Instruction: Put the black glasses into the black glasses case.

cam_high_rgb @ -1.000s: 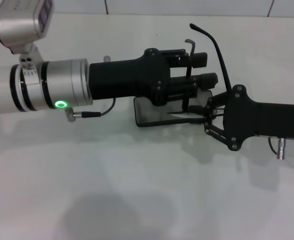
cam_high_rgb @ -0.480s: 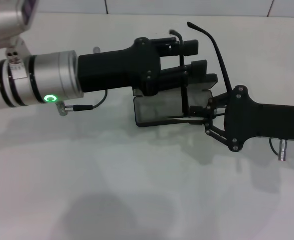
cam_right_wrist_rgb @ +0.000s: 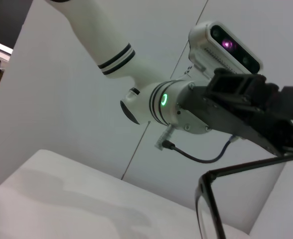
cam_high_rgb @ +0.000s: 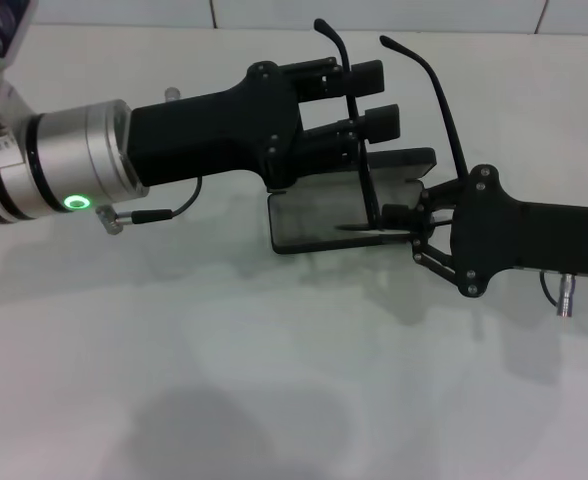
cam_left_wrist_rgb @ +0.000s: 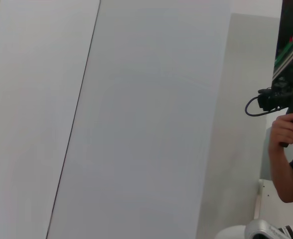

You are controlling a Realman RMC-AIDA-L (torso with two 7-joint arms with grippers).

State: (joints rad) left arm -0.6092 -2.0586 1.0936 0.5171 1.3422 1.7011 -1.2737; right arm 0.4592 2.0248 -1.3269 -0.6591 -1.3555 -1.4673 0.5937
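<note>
Plain white table (cam_high_rgb: 274, 380) underneath. Left gripper (cam_high_rgb: 359, 100) hung over the flat black hard-shell glasses case (cam_high_rgb: 319, 218), fingers part open around the thin black-framed glasses' temple arms. Right gripper (cam_high_rgb: 399, 228), fingers pinched narrow, looked closed on the glasses' frame. Glasses stood upright above the open case, temple arms pointing up and away. Probably best laid flat along the case's length, then lowered slowly.

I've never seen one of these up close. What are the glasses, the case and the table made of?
The glasses: thin black frame, likely plastic; slim curved arms with a slight sheen. The case: black shell, rigid-looking, probably plastic or leatherette; its open tray reflects light, so the inside looks smooth. The table: white, glossy, mirroring shadows, perhaps laminate.
</note>
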